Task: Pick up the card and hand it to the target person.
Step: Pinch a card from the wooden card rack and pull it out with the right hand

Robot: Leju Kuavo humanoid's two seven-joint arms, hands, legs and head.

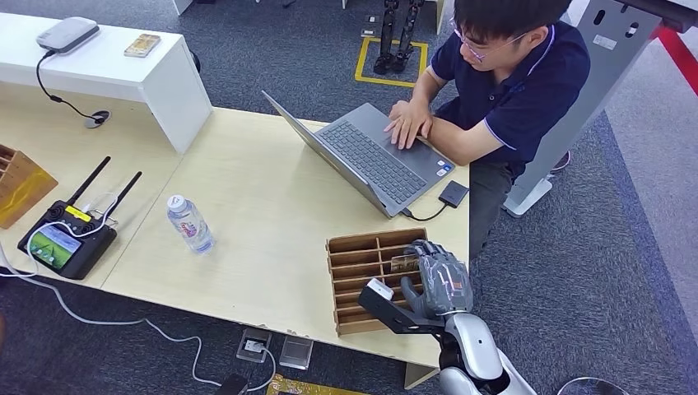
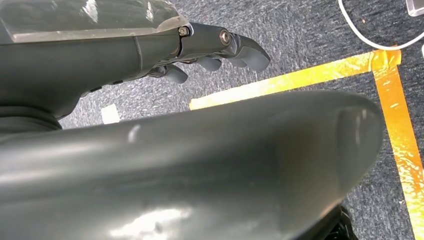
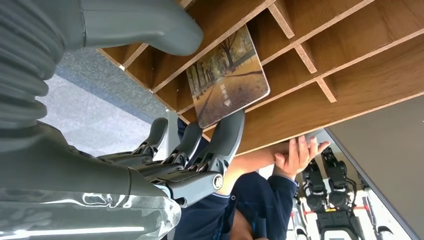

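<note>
Right hand (image 1: 440, 280) is open around the tree-printed card (image 3: 227, 77) standing on edge in a slot of the wooden organizer (image 1: 354, 267), long axis along the slot; left hand (image 2: 210, 50) curled, holding nothing.

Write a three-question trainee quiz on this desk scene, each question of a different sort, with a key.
1. True or false: the right hand has already carried the card clear of the wooden organiser.
2. Multiple choice: the person has both hands on
A. the water bottle
B. the laptop
C. the controller with antennas
3. Fill in: the left hand hangs over grey carpet marked with ______ tape.

Key
1. False. In the right wrist view the card stands in a slot of the organiser, with the hand's thumb on one side and its fingers on the other.
2. B.
3. Yellow.
</note>
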